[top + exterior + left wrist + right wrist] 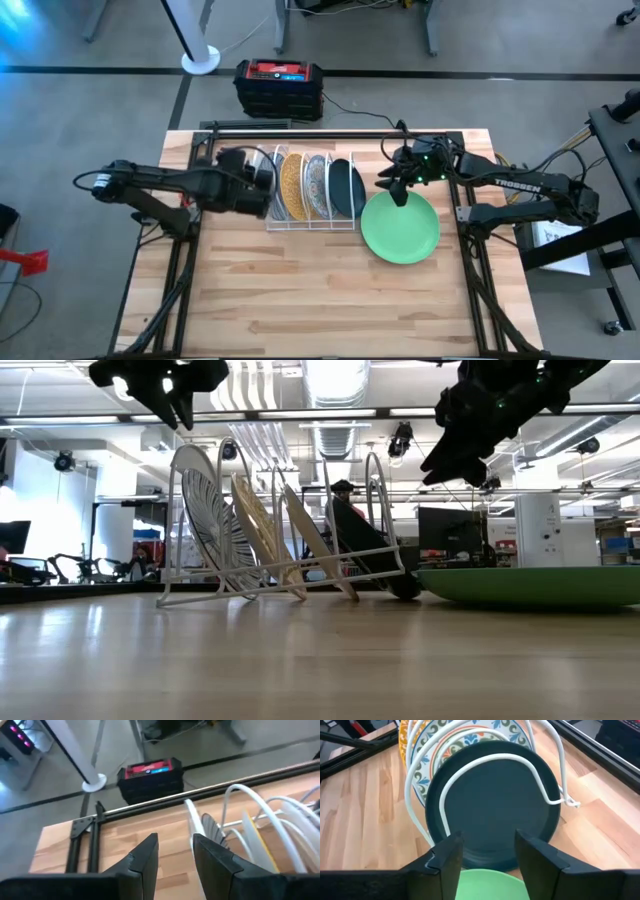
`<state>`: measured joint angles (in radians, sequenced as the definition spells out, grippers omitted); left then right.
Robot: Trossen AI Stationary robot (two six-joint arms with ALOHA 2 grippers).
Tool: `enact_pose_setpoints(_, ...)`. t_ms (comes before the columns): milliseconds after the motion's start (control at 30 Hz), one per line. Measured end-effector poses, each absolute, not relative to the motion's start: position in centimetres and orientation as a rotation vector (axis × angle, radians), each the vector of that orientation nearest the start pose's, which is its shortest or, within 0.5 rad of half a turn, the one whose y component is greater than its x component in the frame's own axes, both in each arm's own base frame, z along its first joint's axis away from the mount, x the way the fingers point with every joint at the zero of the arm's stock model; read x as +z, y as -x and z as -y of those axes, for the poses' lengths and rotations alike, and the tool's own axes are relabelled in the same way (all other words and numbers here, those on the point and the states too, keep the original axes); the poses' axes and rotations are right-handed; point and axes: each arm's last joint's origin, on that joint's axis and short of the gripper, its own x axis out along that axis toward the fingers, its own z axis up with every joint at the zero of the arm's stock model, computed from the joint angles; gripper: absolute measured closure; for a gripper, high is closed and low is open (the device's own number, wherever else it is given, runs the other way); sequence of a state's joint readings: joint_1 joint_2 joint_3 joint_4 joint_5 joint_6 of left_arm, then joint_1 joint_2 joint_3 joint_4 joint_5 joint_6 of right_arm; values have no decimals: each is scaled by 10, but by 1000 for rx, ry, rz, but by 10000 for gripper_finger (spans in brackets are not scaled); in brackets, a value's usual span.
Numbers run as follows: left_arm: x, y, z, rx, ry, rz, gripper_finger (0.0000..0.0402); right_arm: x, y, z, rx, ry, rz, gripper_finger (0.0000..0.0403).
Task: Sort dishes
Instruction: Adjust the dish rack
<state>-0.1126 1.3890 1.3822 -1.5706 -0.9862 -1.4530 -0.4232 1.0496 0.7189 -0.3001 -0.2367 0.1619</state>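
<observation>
Left gripper (268, 193): we see its jaws apart on nothing, at the wire rack's (312, 222) left end.
Racked plates: yellow speckled plate (291, 186), floral plate (318, 185) and dark teal plate (347, 189) stand on edge.
Right gripper (397, 189): jaws apart, empty, above the green plate's (402, 230) back rim.
Green plate: flat on the table; we judge it stiff, slick, breakable, best pinched at the rim.
</observation>
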Motion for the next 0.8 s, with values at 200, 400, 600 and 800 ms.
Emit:
enact_pose_setpoints(200,352,-219,-10,1353,350,-643,275,251,-202,84,-231,-369,-596,209)
enact_pose_setpoints(400,375,-220,-12,1256,384,-707,226,246,-205,85,-232,-376,-619,196)
enact_pose_setpoints(600,380,-226,-12,1246,386,-701,190,240,-208,86,-231,-378,-652,192)
enact_pose_setpoints(800,365,-243,-11,1256,364,-759,189,236,-209,86,-232,-385,-680,187)
